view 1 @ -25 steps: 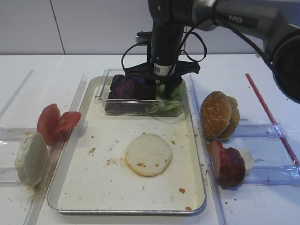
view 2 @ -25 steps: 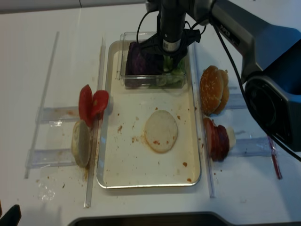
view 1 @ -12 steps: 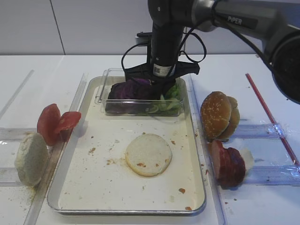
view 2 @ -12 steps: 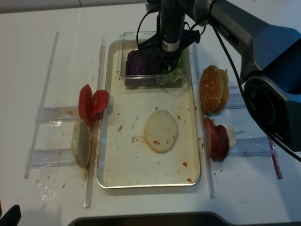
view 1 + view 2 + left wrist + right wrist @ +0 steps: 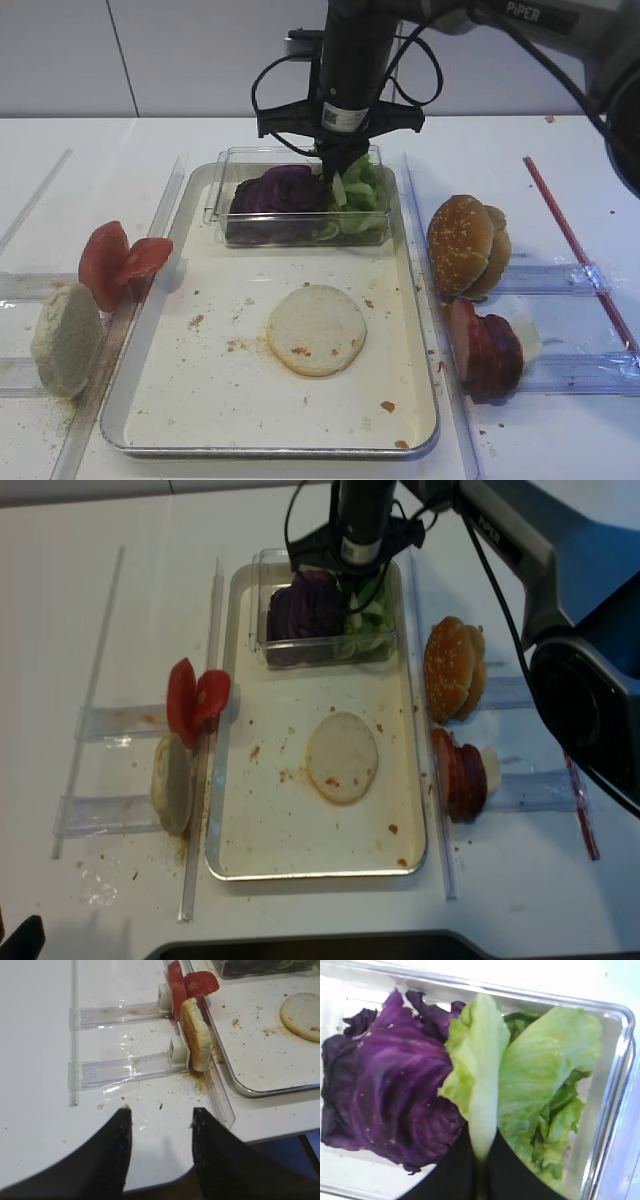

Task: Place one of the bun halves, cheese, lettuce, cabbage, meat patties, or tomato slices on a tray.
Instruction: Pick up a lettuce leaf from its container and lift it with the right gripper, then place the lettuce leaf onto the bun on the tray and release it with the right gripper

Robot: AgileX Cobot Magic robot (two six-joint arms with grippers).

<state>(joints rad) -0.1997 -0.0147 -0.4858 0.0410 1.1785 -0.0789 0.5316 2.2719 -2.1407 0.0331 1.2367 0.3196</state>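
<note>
My right gripper (image 5: 336, 168) hangs over a clear plastic box (image 5: 214, 196) at the tray's far end, shut on the pale rib of a light green lettuce leaf (image 5: 483, 1075). That leaf dangles just above the other lettuce (image 5: 365, 200). Purple cabbage (image 5: 385, 1090) fills the box's left half. A flat pale bun half (image 5: 317, 330) lies on the tray (image 5: 200, 390). Left of the tray stand tomato slices (image 5: 115, 262) and another pale bun half (image 5: 67, 340). My left gripper (image 5: 161, 1112) is open over bare table near the front edge.
Sesame bun tops (image 5: 465, 245) and dark meat patties (image 5: 485, 352) stand in clear rails (image 5: 570, 278) right of the tray, a pale piece (image 5: 528, 338) behind the patties. A red strip (image 5: 575, 240) lies far right. Crumbs dot the tray floor.
The right gripper closed on a lettuce leaf inside the box and rose, lifting the leaf above the rest. The left gripper has not visibly moved.
</note>
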